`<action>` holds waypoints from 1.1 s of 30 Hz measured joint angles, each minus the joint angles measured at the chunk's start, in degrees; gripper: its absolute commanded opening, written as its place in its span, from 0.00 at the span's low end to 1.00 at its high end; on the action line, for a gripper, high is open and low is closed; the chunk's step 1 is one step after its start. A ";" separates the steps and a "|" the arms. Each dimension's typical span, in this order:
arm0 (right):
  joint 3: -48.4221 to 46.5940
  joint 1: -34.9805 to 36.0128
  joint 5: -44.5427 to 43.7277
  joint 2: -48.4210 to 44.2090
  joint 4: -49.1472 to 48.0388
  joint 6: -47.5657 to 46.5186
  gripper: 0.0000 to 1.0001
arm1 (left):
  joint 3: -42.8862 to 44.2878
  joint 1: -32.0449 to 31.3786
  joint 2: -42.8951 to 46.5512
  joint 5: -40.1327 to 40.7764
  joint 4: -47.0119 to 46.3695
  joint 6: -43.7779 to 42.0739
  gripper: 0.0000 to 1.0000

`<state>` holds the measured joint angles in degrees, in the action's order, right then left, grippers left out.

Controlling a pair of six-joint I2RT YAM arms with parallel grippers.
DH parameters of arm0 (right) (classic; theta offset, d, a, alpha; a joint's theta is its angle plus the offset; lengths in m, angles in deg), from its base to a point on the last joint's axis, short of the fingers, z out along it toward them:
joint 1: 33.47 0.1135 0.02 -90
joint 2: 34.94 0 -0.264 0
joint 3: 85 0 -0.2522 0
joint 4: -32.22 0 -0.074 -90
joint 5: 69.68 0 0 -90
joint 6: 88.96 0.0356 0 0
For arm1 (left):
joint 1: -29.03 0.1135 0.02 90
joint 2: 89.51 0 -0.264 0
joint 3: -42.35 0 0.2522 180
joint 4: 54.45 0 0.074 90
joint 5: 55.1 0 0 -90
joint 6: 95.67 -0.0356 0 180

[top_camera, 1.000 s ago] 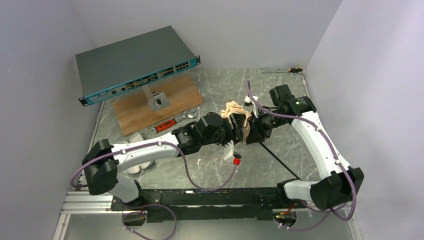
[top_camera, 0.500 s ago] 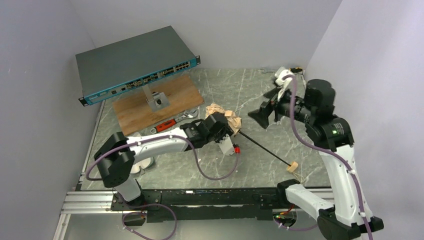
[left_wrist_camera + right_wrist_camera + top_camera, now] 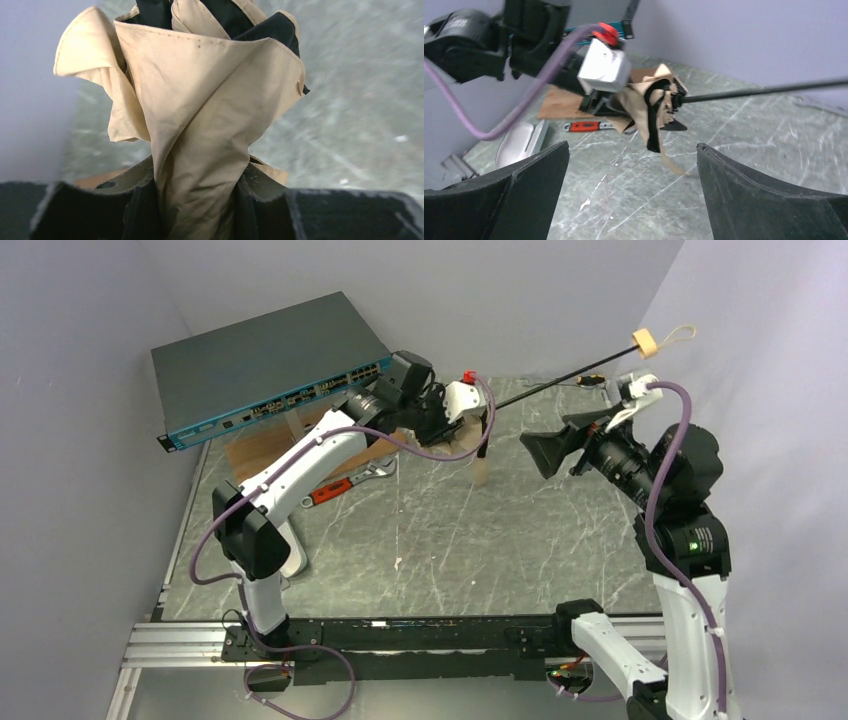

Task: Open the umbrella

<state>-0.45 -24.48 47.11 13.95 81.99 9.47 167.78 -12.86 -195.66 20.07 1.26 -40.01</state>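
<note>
- The counter is grey-green marbled stone, enclosed by pale lilac walls on the left, far and right sides.
- At far left a network switch sits on a stand over a wooden board. A red-handled wrench lies just beside the board. A screwdriver lies at the far edge.
- The left claw is pinching the umbrella by its bunched tan fabric, which is squeezed between the two fingers. The folds are gathered, with black lining showing at the top.
- The bundle is held above the counter, just beside the switch's near corner. The thin black shaft slants up and right from it, and the cream handle is high against the right wall.
- The right claw is spread wide and holds nothing. It faces the bundle from the right, apart from it and below the shaft.
- Half a second earlier the bundle was low at mid-counter, with the handle down near the near-right edge. The left arm has since lifted it toward the far side, swinging the handle upward.
- The right claw was already spread and clear of the umbrella then.
</note>
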 measured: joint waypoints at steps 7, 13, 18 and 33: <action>2.29 -2.62 -7.96 -1.49 -2.64 6.08 0.99 | -15.30 0.79 6.86 -17.79 -14.97 20.04 0.00; 4.44 -4.59 -11.47 0.07 -8.63 12.20 0.95 | -22.97 2.38 8.41 -27.15 -32.06 37.62 0.00; 6.03 -6.19 -12.07 2.62 -12.90 18.29 0.93 | -25.77 3.23 8.72 -31.69 -43.87 47.50 0.00; 8.81 -6.34 -2.56 10.25 -29.31 25.94 0.51 | -25.77 1.25 8.94 -38.49 -50.66 51.19 0.00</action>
<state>8.36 -30.82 44.55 24.20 52.68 35.41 142.02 -11.62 -186.72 -18.42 -49.40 11.18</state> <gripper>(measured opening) 0.673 0.405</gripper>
